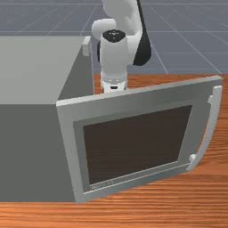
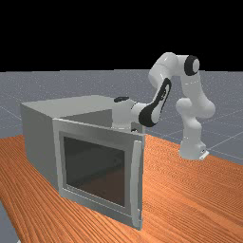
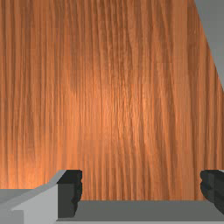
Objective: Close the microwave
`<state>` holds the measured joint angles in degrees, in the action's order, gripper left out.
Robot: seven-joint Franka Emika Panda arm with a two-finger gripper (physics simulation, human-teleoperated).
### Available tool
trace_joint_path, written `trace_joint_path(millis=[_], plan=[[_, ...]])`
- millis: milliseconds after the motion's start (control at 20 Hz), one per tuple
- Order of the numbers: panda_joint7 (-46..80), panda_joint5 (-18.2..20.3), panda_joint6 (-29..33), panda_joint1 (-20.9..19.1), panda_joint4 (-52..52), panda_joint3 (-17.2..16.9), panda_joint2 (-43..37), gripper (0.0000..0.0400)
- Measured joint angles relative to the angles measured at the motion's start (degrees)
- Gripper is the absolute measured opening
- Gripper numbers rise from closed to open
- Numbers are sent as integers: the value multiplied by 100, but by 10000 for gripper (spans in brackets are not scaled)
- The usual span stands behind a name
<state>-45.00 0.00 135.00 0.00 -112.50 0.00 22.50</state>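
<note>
The grey microwave [image 1: 31, 71] stands at the front view's left, and its door [image 1: 133, 95] is swung wide open toward the front view's right. A curved handle [image 1: 213, 127] runs along the door's free edge. Behind the door is my gripper [image 1: 114, 87], pointing down, its lower part hidden by the door. In the far view the door [image 2: 95, 130] also stands out from the microwave body [image 2: 40, 137], with my hand behind its top edge. The wrist view has my gripper [image 3: 141, 188] open, nothing between its fingers, close to a grey strip beneath.
The wooden table [image 2: 190, 194] extends around the microwave and under the door. The arm's base [image 2: 192, 147] stands on the table at the far view's right. A grey surface [image 3: 214, 35] lies off to one side of my hand.
</note>
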Motion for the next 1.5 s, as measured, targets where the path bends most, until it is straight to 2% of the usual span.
trace_joint_path(millis=[50,100,150,250,300,350,400,500,700,750,1250,1450,1500], plan=[[0,0,0,0,0,0,0,243],[0,0,0,0,0,0,0,148],[0,0,0,0,0,0,0,90],[0,0,0,0,0,0,0,33],[43,-48,-3,21,1,-20,-1,177],[59,-66,-10,29,1,-27,-6,265],[62,-70,-17,31,2,-28,-11,318],[-23,26,-57,-10,6,10,-37,370],[-77,92,-346,-34,67,29,-230,396],[-7,9,-297,-4,10,2,-344,398],[-74,6,-1368,-10,511,8,-834,400],[63,-106,-1861,21,821,-9,-1019,400],[1,-14,-1856,2,820,1,-1096,400]])
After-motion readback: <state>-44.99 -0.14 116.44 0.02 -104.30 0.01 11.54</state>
